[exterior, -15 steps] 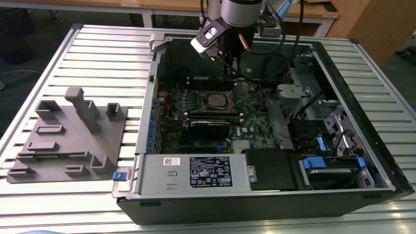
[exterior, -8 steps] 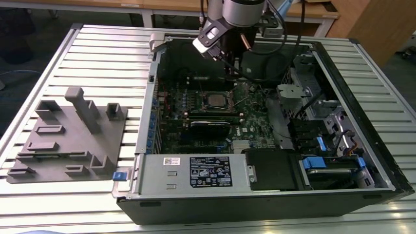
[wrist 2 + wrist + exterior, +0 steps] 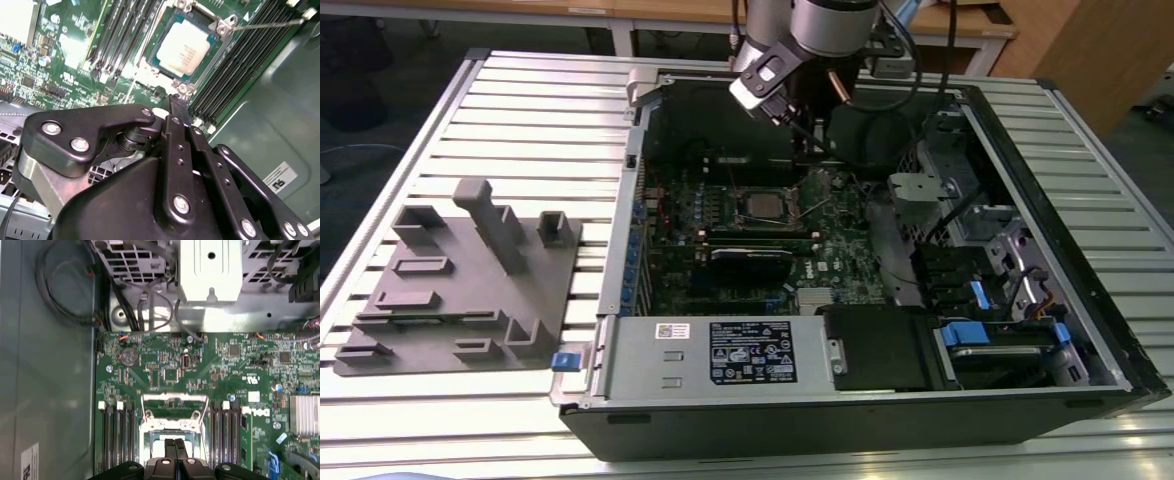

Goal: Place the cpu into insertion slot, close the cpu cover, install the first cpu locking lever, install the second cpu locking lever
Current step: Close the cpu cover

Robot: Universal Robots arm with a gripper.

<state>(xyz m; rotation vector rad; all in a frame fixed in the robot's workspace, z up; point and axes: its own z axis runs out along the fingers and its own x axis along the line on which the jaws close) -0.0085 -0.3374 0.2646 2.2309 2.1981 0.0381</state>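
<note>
The cpu (image 3: 182, 50) lies flat in the insertion slot (image 3: 761, 205) on the green motherboard, its silver top showing. The cpu cover (image 3: 223, 26) is a thin metal frame standing open, tipped up off the chip. A thin wire locking lever (image 3: 265, 23) sticks out from one corner of the socket, unlatched. My gripper (image 3: 176, 102) hovers just beside the socket, its black fingers pressed together with nothing between them. In the first wrist view the gripper (image 3: 175, 444) hangs over the socket frame (image 3: 175, 399) and hides the chip. In the exterior view the gripper (image 3: 803, 132) hangs above the board, behind the socket.
The open computer case (image 3: 627, 300) lies on a slatted table. Black memory slots (image 3: 116, 432) flank the socket on both sides. A power supply (image 3: 720, 350) sits at the front. Drive cage and cables (image 3: 947, 210) fill the exterior view's right. A grey fixture block (image 3: 467, 280) sits at its left.
</note>
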